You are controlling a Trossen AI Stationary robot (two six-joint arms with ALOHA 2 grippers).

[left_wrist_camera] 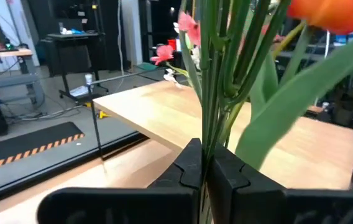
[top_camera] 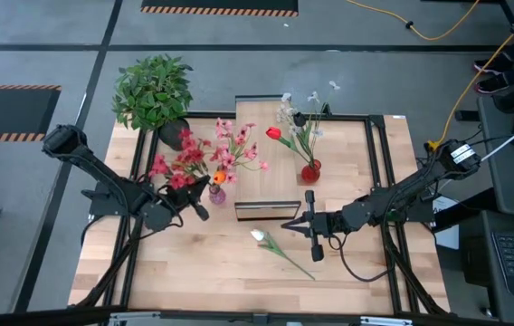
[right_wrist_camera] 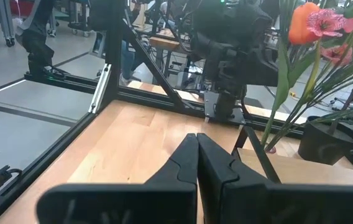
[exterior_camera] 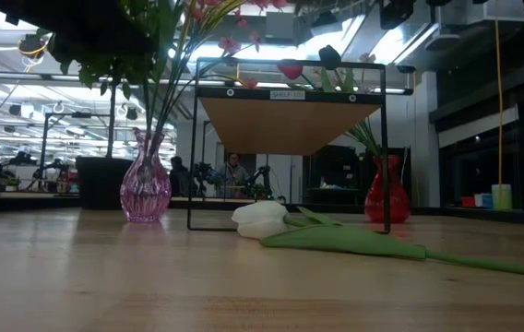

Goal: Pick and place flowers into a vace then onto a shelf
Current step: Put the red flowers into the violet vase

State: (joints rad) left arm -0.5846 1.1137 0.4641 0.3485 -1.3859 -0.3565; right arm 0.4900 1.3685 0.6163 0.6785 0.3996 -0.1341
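Flowers (top_camera: 204,159) already filled the pink vase (top_camera: 217,193) beside the shelf's left edge, and more stood in the red vase (top_camera: 310,170) to the right of the shelf (top_camera: 280,158) near the worktop's (top_camera: 185,272) far edge. One white tulip (top_camera: 280,251) lay loose on the worktop, just in front of the shelf. The left gripper (top_camera: 201,210) sat beside the pink vase, the right gripper (top_camera: 314,244) near the tulip; both had their jaws together, the left holding flower stems, the right nothing. By my judgement, the tulip and lifting the pink vase onto the shelf remained.

From table height, the tulip lay flat before the shelf frame, with the left gripper in view at the top left and the blossoms cut off above.

The left wrist camera showed stems held between the shut jaws.

The right wrist camera missed the tulip altogether.
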